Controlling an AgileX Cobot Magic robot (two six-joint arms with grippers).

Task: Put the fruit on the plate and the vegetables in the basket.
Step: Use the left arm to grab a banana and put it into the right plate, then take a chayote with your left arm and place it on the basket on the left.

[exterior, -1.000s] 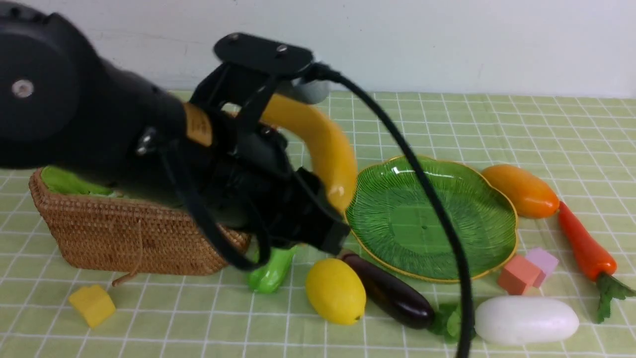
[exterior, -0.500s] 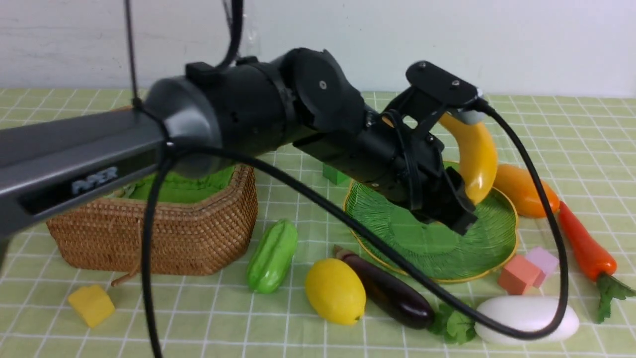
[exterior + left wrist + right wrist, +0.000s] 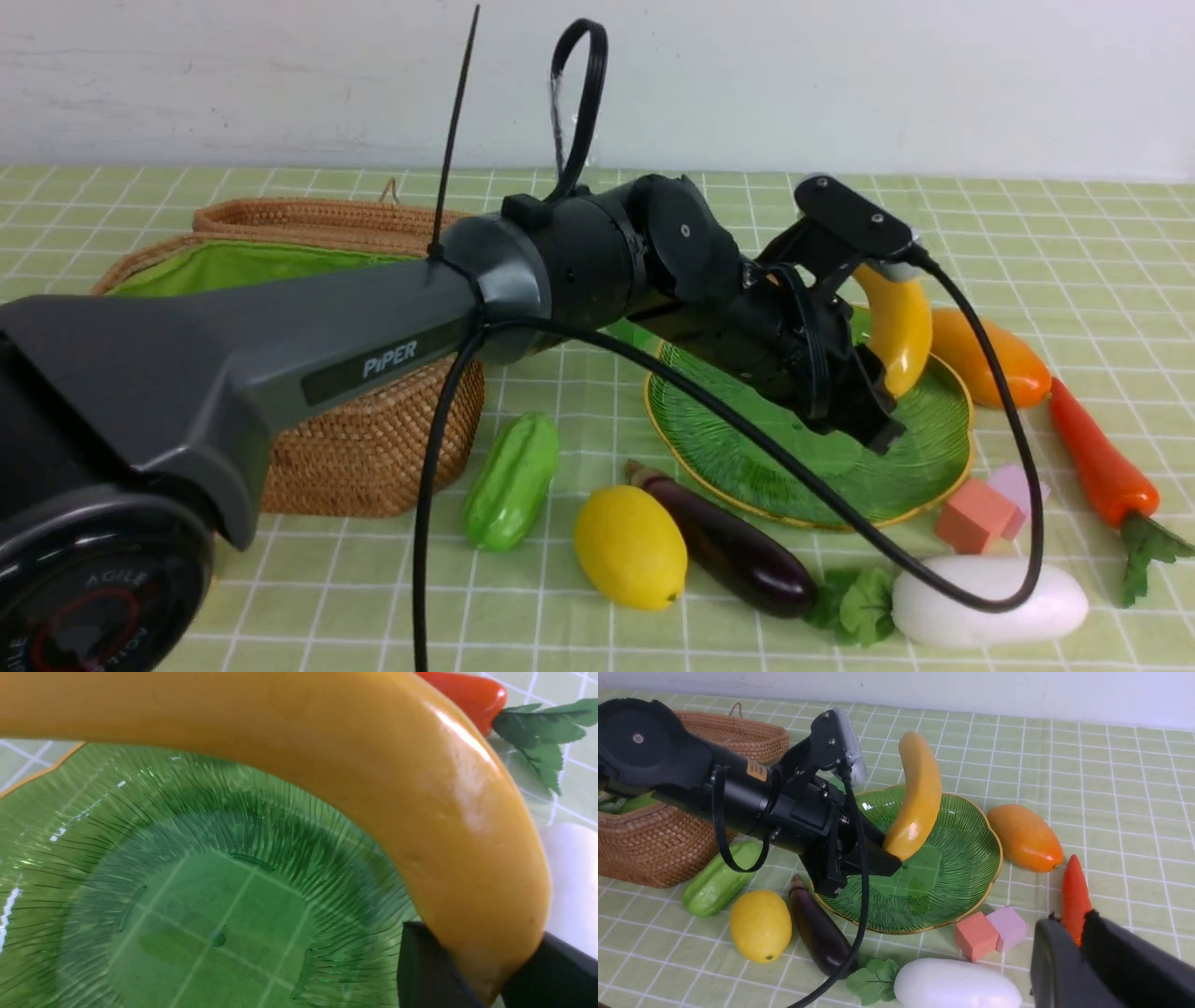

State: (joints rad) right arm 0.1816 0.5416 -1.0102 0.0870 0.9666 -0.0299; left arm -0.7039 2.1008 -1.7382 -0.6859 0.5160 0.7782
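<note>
Yellow banana (image 3: 898, 327) is gripped at one tip by the left gripper (image 3: 892, 854) and held just above the green plate (image 3: 924, 448), since fruit is to be laid there.

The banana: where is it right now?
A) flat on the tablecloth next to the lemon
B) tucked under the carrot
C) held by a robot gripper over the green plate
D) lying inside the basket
C: the left gripper pinches the lower end of the banana, which stands up over the plate.
</note>
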